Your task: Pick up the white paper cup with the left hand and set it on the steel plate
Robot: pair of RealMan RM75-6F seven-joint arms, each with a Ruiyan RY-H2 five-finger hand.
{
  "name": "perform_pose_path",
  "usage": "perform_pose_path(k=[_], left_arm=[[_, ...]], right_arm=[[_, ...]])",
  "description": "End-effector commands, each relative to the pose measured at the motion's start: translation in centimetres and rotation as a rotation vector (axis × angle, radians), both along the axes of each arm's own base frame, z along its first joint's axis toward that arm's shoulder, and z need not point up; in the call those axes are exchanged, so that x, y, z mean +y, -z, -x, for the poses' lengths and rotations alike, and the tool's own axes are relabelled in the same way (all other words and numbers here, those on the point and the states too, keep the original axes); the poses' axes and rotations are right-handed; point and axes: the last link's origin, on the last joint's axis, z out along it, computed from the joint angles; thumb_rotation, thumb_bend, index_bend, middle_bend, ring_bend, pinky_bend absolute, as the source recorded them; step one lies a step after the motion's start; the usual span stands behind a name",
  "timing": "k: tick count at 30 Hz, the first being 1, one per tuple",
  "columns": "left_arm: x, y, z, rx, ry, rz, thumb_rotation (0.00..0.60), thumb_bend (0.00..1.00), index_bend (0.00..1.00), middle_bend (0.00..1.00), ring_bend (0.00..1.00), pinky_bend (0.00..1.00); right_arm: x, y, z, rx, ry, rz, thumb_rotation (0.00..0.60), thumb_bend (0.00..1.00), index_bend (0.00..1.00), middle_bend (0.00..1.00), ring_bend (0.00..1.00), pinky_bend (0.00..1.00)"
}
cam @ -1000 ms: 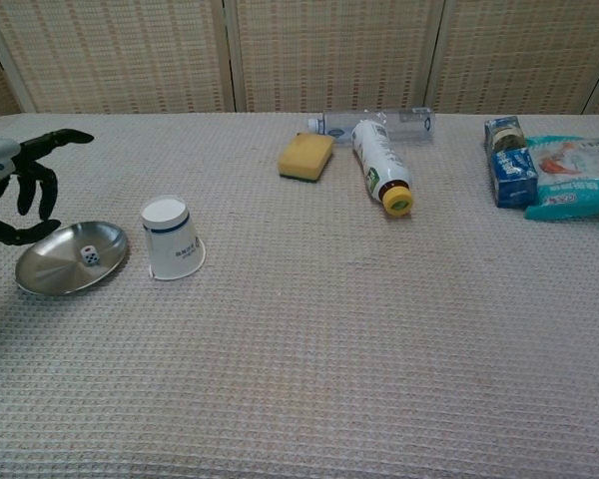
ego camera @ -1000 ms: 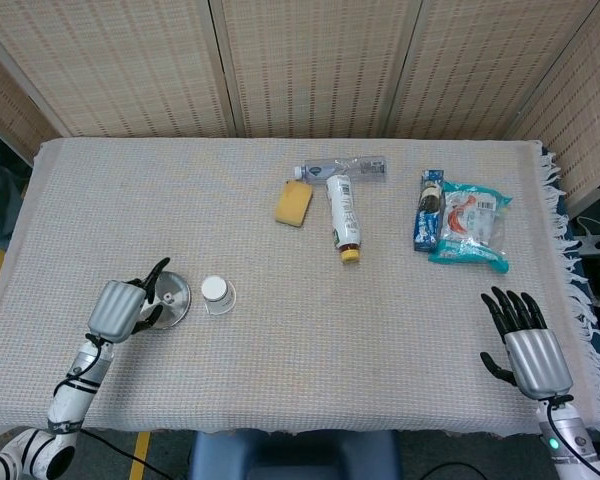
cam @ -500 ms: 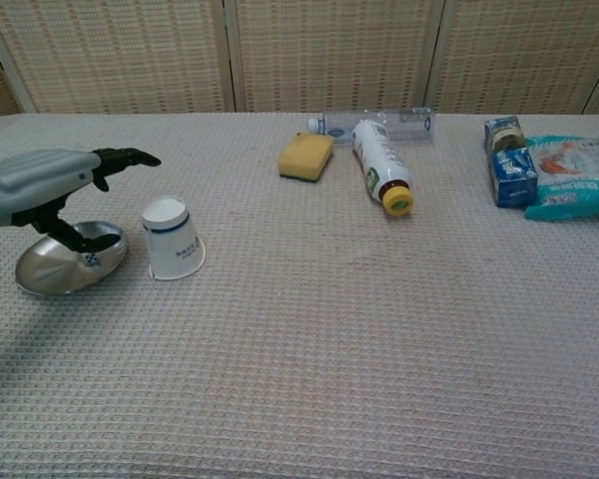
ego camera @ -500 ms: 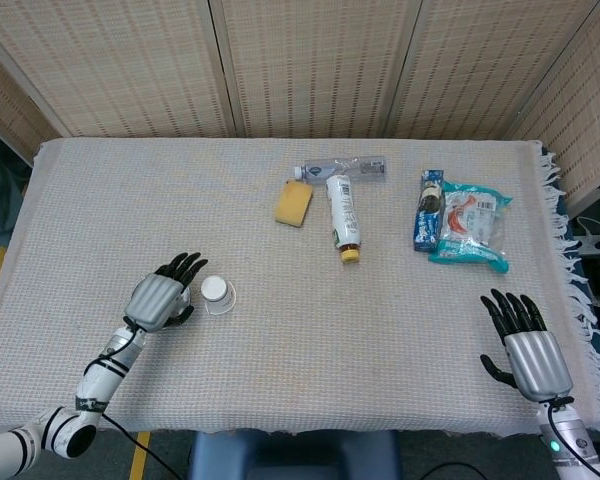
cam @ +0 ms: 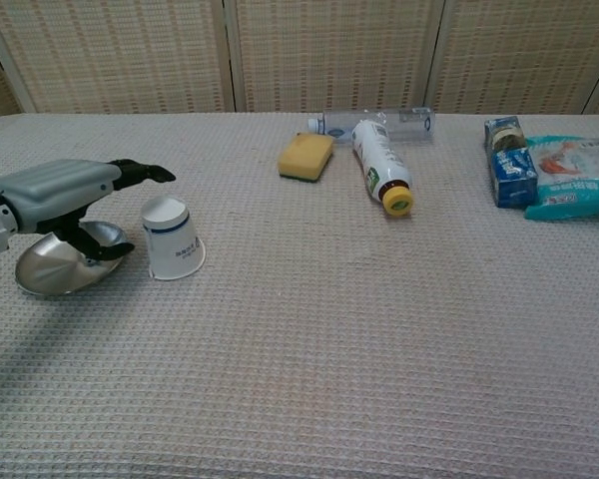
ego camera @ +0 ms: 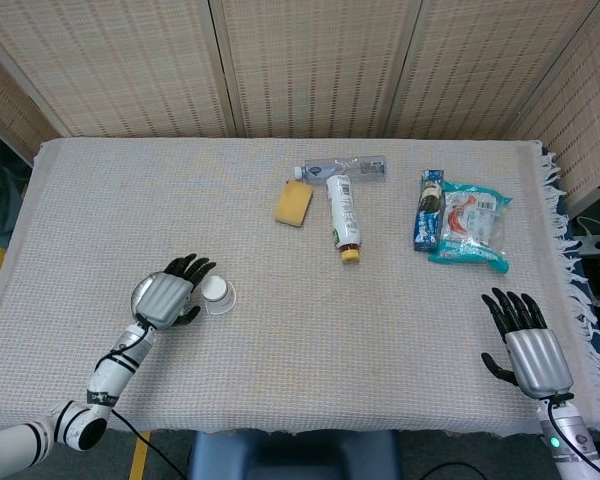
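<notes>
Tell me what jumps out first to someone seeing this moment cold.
The left robot hand stands out, reaching with spread fingers over the steel plate toward the upside-down white paper cup at the near-left of the table, not yet gripping it. Next comes the clutter along the far edge: a yellow sponge, a white bottle lying on its side, and snack packets at far right. The right robot hand rests open at the near-right corner.

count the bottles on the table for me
2, both lying at the far middle: a clear bottle along the back, and a white bottle with a yellow cap just in front. None looks hidden.
</notes>
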Motion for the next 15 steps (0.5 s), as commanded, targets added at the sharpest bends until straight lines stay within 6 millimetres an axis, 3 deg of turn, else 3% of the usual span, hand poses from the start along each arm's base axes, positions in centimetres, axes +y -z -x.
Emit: perform_pose_path(k=[1, 15], left_arm=[[0.0, 0.4, -0.3, -0.005, 0.011, 0.001, 0.600, 0.34, 0.14, 0.09, 0.02, 0.16], [0.4, 1.3, -1.5, -0.015, 0.061, -0.009, 0.600, 0.34, 0.27, 0.21, 0.11, 0.30]], right_arm=[[0.0, 0.0, 0.0, 0.000, 0.000, 0.000, 0.555, 0.18, 0.00, 0.00, 0.00, 0.00], [-0.3, 0.1, 0.2, 0.002, 0.012, -0.010, 0.555, 0.18, 0.00, 0.00, 0.00, 0.00]])
